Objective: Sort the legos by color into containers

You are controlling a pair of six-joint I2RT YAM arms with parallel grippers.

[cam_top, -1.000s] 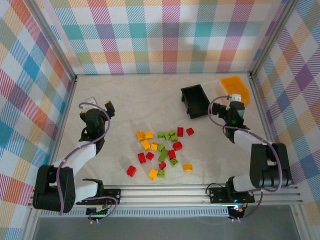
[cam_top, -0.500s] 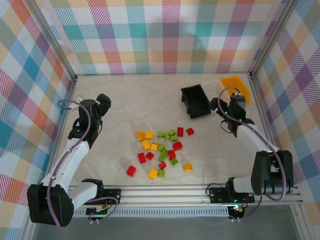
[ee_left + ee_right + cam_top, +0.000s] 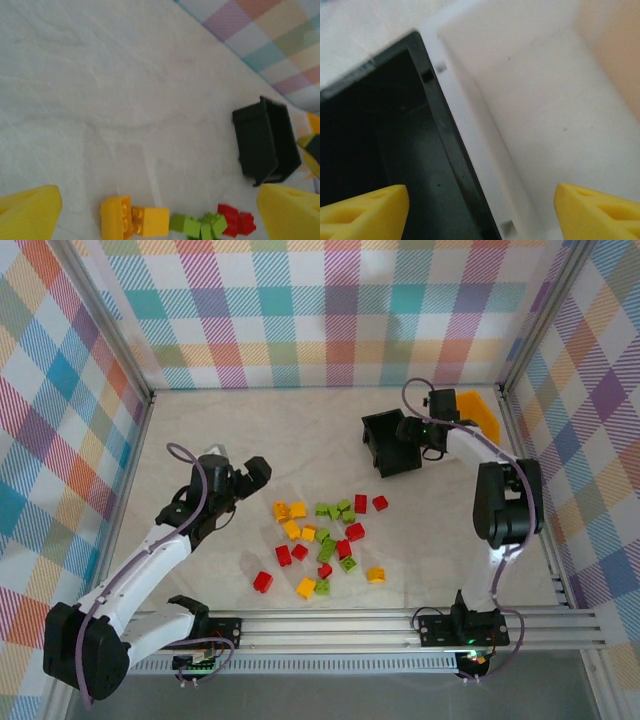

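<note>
The legos [image 3: 322, 536] lie in a loose red, yellow-orange and lime green cluster mid-table. My left gripper [image 3: 254, 473] is open just left of the cluster with nothing between its fingers. In the left wrist view a yellow pair [image 3: 132, 217], green bricks [image 3: 197, 226] and red bricks [image 3: 237, 221] sit ahead of the gripper [image 3: 160, 216]. The black bin [image 3: 390, 444] stands at the back right, with the orange bin [image 3: 472, 411] beyond it. My right gripper [image 3: 409, 430] is open above the edge between the black bin [image 3: 380, 145] and the white bin [image 3: 535, 95].
Checked walls enclose the table on three sides. Bare table lies between the brick cluster and the black bin [image 3: 265, 142]. The metal rail [image 3: 330, 625] with the arm bases runs along the near edge. An orange tint [image 3: 615, 45] shows past the white bin's far wall.
My left gripper has swung right and nearer, up to the brick cluster. My right gripper has moved back and left, from beside the bins to over the black and white bins.
</note>
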